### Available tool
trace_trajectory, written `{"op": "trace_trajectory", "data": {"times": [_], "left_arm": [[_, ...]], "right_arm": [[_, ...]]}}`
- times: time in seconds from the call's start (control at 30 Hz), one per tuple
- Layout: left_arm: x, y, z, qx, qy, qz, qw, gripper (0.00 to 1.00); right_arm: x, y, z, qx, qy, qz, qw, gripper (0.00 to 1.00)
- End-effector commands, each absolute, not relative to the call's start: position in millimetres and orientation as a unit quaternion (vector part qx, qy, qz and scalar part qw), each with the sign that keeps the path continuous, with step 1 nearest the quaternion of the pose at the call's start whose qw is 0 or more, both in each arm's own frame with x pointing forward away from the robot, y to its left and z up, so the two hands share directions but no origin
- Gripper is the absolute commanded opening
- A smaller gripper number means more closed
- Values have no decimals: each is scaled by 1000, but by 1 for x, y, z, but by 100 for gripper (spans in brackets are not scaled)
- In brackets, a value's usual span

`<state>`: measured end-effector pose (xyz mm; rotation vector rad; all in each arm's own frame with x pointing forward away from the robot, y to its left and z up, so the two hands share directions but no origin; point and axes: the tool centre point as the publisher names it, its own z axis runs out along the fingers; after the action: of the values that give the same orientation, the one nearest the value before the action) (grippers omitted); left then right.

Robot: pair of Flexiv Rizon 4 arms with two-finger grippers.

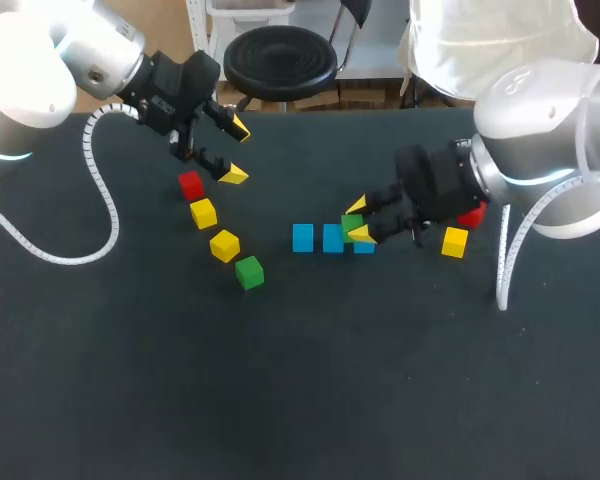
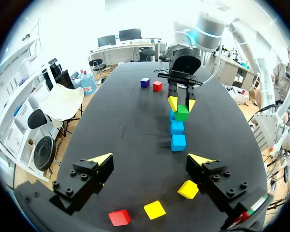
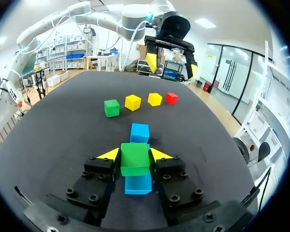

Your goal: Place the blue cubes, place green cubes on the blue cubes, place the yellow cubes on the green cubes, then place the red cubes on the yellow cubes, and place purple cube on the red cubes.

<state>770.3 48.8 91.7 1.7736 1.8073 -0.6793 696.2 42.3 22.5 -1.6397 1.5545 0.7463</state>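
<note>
Three blue cubes (image 1: 332,238) lie in a row at mid-table. My right gripper (image 1: 358,220) is shut on a green cube (image 3: 135,158), holding it over the gap between the row's middle and right-end blue cubes. Whether it touches them I cannot tell. My left gripper (image 1: 230,150) hangs open and empty at the back left, just above and behind a red cube (image 1: 190,185). Two yellow cubes (image 1: 203,212) (image 1: 224,245) and a second green cube (image 1: 249,272) trail from the red one toward the front. The left wrist view shows a purple cube (image 2: 144,82) and a second red cube (image 2: 157,86) behind my right arm.
A third yellow cube (image 1: 455,241) sits beside my right forearm, with the second red cube (image 1: 470,215) half hidden behind that arm. The white cable (image 1: 100,190) of my left arm loops over the table at the left. The black table (image 1: 300,400) stretches bare toward the front.
</note>
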Motion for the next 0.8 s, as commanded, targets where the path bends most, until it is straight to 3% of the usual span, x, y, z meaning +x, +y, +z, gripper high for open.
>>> {"op": "trace_trajectory", "data": {"times": [0.03, 0.8], "left_arm": [[771, 49, 91, 655, 665, -251, 258, 100], [771, 49, 91, 655, 665, -251, 258, 100]], "right_arm": [[699, 42, 22, -639, 604, 294, 375, 0], [704, 42, 22, -641, 604, 295, 371, 0]]}}
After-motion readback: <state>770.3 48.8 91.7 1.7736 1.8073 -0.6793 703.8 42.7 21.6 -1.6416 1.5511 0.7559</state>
